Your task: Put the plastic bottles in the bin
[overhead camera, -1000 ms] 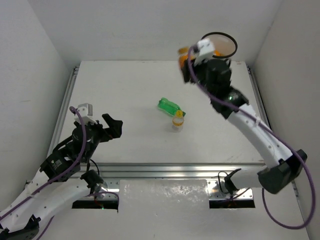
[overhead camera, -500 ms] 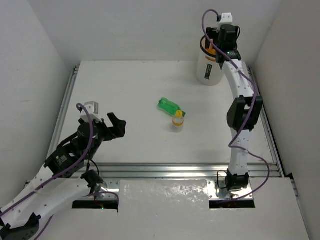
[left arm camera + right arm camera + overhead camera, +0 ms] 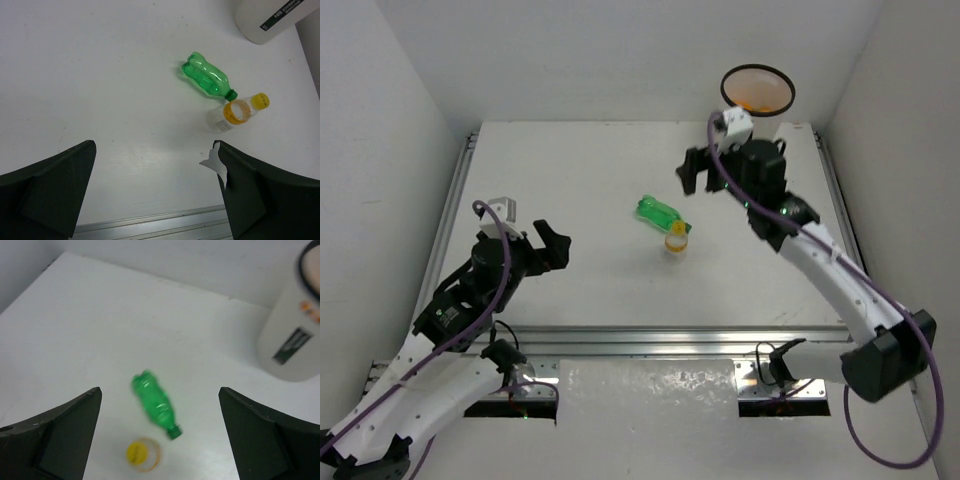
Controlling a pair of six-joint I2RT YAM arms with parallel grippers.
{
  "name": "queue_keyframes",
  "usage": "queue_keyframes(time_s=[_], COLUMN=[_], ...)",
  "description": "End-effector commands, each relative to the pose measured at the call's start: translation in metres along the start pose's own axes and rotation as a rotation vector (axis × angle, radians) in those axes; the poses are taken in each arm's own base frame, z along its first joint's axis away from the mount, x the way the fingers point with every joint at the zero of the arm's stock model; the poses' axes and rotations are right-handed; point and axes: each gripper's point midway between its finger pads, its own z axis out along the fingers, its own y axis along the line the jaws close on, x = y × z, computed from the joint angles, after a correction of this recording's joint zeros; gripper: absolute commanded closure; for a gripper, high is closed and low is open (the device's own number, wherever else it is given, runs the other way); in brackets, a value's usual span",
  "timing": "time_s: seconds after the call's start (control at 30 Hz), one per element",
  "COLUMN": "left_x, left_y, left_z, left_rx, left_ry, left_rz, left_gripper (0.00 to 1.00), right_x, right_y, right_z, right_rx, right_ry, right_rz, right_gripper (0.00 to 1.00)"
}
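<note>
Two lie loose on the table (image 3: 570, 160), the green bottle (image 3: 657, 211) just beside the yellow-capped bottle (image 3: 676, 240), while orange shows inside the bin (image 3: 300, 330) at the far right, so the task looks only partly done; left claw (image 3: 553, 248) and right claw (image 3: 698, 172) both hang open and empty.

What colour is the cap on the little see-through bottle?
Yellow. The cap shows best in the left wrist view.
</note>
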Motion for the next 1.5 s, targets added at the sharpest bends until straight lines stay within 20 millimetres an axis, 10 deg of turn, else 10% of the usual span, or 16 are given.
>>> queue_keyframes(time_s=[0.0,0.23,0.63,0.83,0.97,1.13,1.27,1.47], left_x=[-0.01,-0.009,-0.01,-0.009,-0.009,-0.009,-0.009,-0.01], left_y=[-0.01,-0.013,-0.014,-0.014,-0.015,-0.018,-0.017,-0.014], left_z=[-0.003,-0.003,-0.004,-0.005,-0.005,-0.005,-0.005,-0.002], left_rx=[0.067,0.084,0.091,0.094,0.101,0.114,0.113,0.082], left_ry=[-0.045,-0.036,-0.041,-0.04,-0.04,-0.036,-0.037,-0.035], left_rz=[-0.011,-0.001,-0.001,-0.001,0.0,0.005,0.006,0.003], left_gripper=[0.0,0.0,0.0,0.0,0.0,0.0,0.0,0.0], right_x=[0.074,0.15,0.202,0.207,0.15,0.003,-0.077,-0.117], right_y=[0.032,0.062,0.086,0.102,0.113,0.097,-0.005,-0.156], right_z=[-0.009,-0.012,-0.003,0.005,-0.003,-0.016,0.011,0.068], right_rx=[-0.066,-0.184,-0.256,-0.272,-0.316,-0.293,0.028,0.278], right_ry=[0.049,0.146,0.28,0.29,0.175,-0.105,-0.248,-0.295], right_rz=[0.064,0.058,0.028,-0.036,-0.043,-0.041,0.0,0.106], right_gripper=[0.01,0.01,0.06,0.56,0.9,0.88,0.89,0.9])
